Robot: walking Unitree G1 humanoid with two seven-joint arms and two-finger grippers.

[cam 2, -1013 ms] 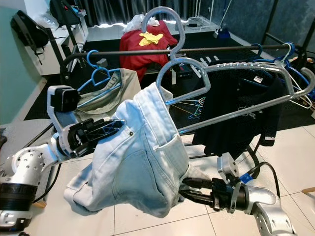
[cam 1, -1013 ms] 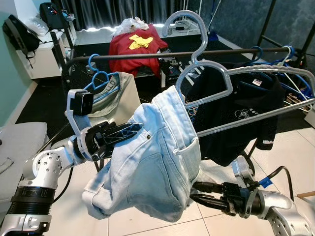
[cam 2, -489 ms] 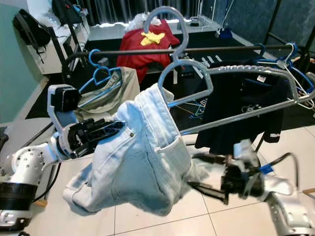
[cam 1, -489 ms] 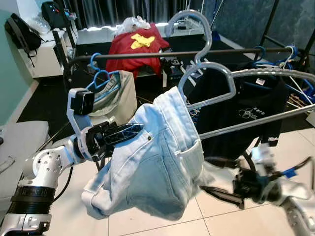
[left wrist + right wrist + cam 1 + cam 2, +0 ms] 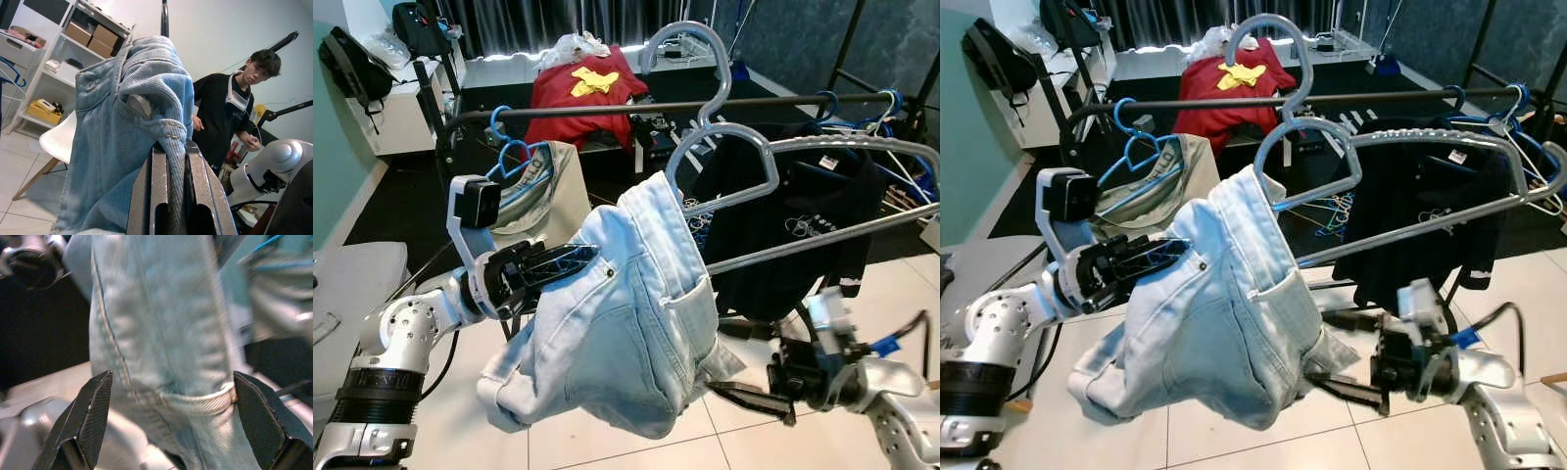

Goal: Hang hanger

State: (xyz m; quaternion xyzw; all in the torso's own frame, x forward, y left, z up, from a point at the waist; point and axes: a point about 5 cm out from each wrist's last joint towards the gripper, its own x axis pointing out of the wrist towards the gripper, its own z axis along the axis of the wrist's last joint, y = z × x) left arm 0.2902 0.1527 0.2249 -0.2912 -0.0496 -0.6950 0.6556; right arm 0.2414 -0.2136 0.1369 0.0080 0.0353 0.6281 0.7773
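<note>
A grey plastic hanger [image 5: 729, 147] carries pale blue jeans [image 5: 626, 323]; its hook [image 5: 705, 54] rises in front of the dark clothes rail [image 5: 607, 110]. My left gripper [image 5: 576, 262] is shut on the jeans' waistband at the hanger's left end; in the left wrist view the black fingers [image 5: 159, 171] pinch the denim [image 5: 122, 147]. Low on the right, my right gripper [image 5: 746, 362] is open beside the lower end of the jeans' waistband. In the right wrist view its fingers [image 5: 88, 416] stand wide apart with the denim [image 5: 161, 333] between them, not touching it.
A black shirt [image 5: 803, 225] hangs on the rail's right part, a grey shirt on a blue hanger [image 5: 533, 181] on its left. A red garment [image 5: 582, 93] lies behind. A black backpack [image 5: 352, 64] hangs far left. A person [image 5: 234, 112] stands nearby, by a white chair [image 5: 58, 142].
My right gripper has opened from nearly shut and risen a little, staying by the jeans' waistband. The left gripper, hanger and jeans have held still.
</note>
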